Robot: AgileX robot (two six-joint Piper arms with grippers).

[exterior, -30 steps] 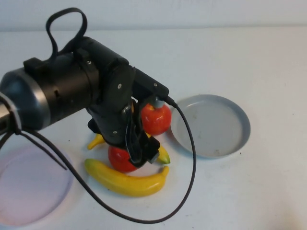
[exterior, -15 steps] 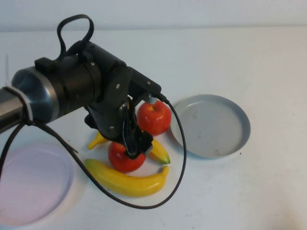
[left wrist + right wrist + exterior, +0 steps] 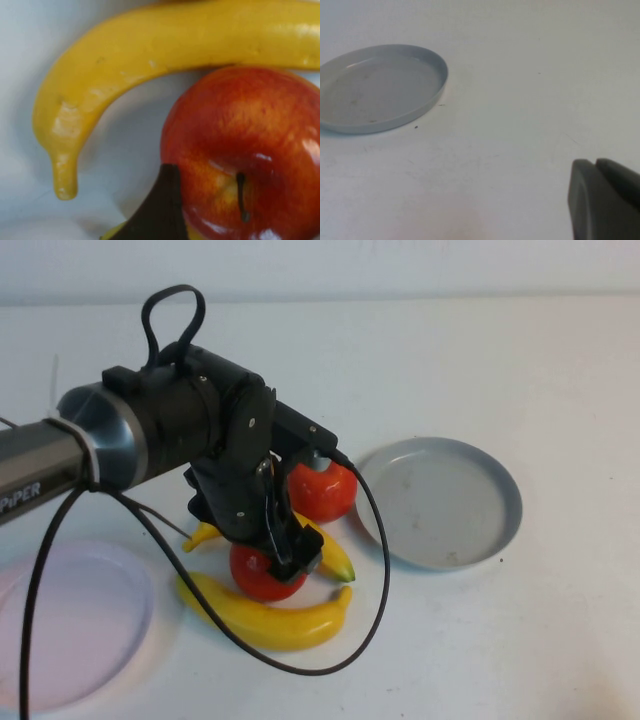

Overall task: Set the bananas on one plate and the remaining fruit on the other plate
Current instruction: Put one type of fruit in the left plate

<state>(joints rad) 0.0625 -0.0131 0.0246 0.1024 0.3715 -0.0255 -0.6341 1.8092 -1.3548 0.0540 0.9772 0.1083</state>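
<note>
My left gripper (image 3: 285, 552) is down over the fruit pile, open, with its jaws astride the front red apple (image 3: 262, 577). In the left wrist view one dark finger (image 3: 156, 212) lies against that apple (image 3: 245, 145), and the other finger is out of view. The second apple (image 3: 325, 490) sits behind it. One banana (image 3: 270, 618) lies in front, also in the left wrist view (image 3: 150, 50). The other banana (image 3: 335, 562) lies under the arm. The grey-blue plate (image 3: 440, 502) is empty, as is the pink plate (image 3: 60, 625). My right gripper (image 3: 596, 165) is shut above bare table.
The left arm's black cable (image 3: 385, 570) loops down over the table between the fruit and the grey plate. The grey plate also shows in the right wrist view (image 3: 375, 87). White table (image 3: 520, 640) lies all around.
The left arm has swung back and lowered, bringing its gripper down around the front apple. The fruit and plates have not moved.
</note>
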